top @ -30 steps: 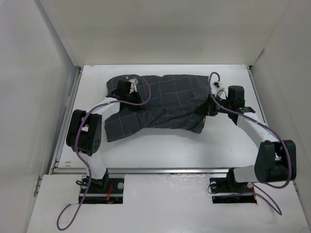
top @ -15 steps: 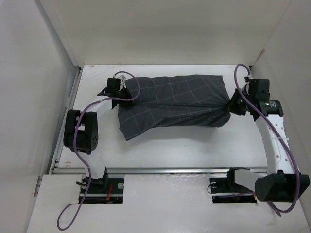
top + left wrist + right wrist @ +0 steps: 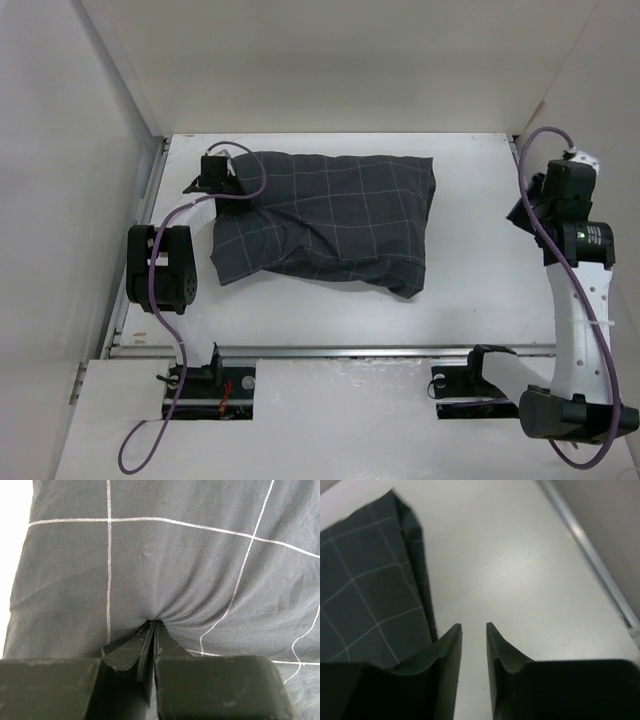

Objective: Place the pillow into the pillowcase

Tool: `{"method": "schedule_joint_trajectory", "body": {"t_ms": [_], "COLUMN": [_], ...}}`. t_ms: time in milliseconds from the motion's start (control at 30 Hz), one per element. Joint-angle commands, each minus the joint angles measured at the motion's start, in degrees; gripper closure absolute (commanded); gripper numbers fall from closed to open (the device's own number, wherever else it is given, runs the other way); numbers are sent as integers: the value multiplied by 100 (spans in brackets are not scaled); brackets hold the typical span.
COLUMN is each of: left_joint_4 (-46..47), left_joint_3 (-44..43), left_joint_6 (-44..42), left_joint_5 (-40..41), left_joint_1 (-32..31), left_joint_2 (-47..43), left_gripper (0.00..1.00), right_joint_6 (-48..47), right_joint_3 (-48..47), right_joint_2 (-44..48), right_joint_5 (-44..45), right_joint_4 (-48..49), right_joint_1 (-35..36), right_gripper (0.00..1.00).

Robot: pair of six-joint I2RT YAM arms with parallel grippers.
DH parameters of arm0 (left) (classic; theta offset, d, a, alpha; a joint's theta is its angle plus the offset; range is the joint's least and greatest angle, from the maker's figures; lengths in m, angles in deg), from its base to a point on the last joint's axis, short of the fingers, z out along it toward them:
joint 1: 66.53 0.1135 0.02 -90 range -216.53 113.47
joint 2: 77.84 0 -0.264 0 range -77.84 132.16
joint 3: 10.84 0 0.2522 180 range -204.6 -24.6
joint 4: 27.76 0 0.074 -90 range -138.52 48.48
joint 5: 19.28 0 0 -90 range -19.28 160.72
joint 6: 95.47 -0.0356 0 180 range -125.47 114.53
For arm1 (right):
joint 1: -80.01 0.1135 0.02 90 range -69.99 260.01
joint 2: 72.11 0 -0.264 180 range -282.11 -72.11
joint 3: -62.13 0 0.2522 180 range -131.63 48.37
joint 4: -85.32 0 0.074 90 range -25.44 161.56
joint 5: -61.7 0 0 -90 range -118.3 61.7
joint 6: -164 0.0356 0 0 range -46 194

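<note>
Left arm [image 3: 160, 270] stretched to far left; left gripper [image 3: 152, 630] pressed together, pinching left side of pillowcase [image 3: 325, 220]. Right arm [image 3: 580, 290] reared up at right edge; right gripper [image 3: 474, 626] slightly parted, empty, apart from cloth. Pillowcase bulging, far-centre; bare table [image 3: 330, 310] near and right.

No writing, label, brand or number is legible anywhere; the pillowcase [image 3: 330, 220] carries only thin light check lines.

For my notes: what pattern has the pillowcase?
Dark grey pillowcase with thin light checks; best in left wrist view.

White table [image 3: 330, 310]; white enclosure walls [image 3: 340, 60]; metal rail [image 3: 330, 350] along near edge.
</note>
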Motion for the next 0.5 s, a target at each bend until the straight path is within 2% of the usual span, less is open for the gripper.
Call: {"method": "schedule_joint_trajectory", "body": {"t_ms": [0,33,67,133,167,233,300,367,467], "left_joint_4": [-701,-753,-753,-753,-806,-955,-1008,-956,-710], "left_joint_3": [-120,-260,-348,-637,-744,-963,-1140,-1140,-869], "left_joint_6": [-283,-283,-283,-231,-231,-291,-292,-345,-345], "left_joint_5": [802,715,618,469,468,530,477,153,-260], "left_joint_1": [140,140,140,140,36,-166,-290,-404,-457], "left_joint_2": [46,45,-51,-235,-289,-403,-465,-517,-571], "left_gripper": [100,100,100,90,88,78,70,65,62], "right_joint_6": [-781,-853,-854,-801,-679,-503,-380,-379,-379], "right_joint_3": [719,965,1412,1845,2195,2426,2567,2567,2515], "right_joint_2": [-118,-118,-118,-223,-311,-671,-952,-1373,-1908], "right_joint_5": [-2130,-3127,-3477,-3970,-4233,-4463,-4789,-5017,-5070], "right_joint_4": [1045,1344,1895,2504,2795,3498,4016,4238,4494], "right_joint_1": [11,11,11,11,11,11,11,63,177], "right_gripper": [66,52,52,52,52,52,43,36,26]}}
